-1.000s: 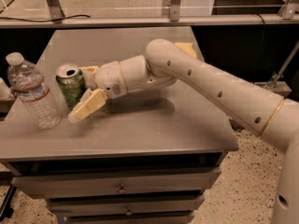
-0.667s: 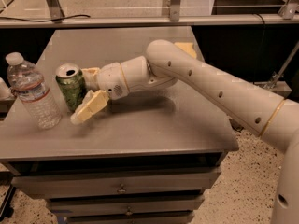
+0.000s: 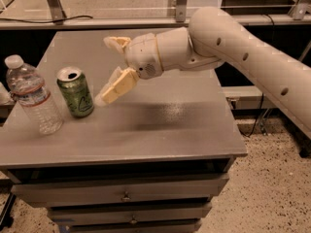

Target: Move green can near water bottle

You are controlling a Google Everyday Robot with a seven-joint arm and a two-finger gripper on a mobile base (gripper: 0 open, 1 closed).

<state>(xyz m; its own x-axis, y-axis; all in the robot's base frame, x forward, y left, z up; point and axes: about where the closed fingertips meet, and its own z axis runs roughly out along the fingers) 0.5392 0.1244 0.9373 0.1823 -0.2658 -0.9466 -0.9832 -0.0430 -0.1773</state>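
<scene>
The green can (image 3: 75, 92) stands upright on the grey table top (image 3: 170, 130) at the left, with its silver top open to view. The water bottle (image 3: 33, 96) stands just left of it, a small gap between them. My gripper (image 3: 106, 71) is to the right of the can and slightly above it, open and holding nothing. Its lower finger (image 3: 116, 86) hangs close to the can's right side without touching it, and its upper finger (image 3: 117, 42) points away towards the back.
My arm (image 3: 243, 52) reaches in from the right across the back half of the table. Drawers (image 3: 126, 195) sit below the top's front edge. A metal rail with posts (image 3: 53, 4) runs behind the table. Speckled floor (image 3: 272, 178) lies to the right.
My gripper has drawn back from the green can, up and to the right. The can stays upright beside the bottle.
</scene>
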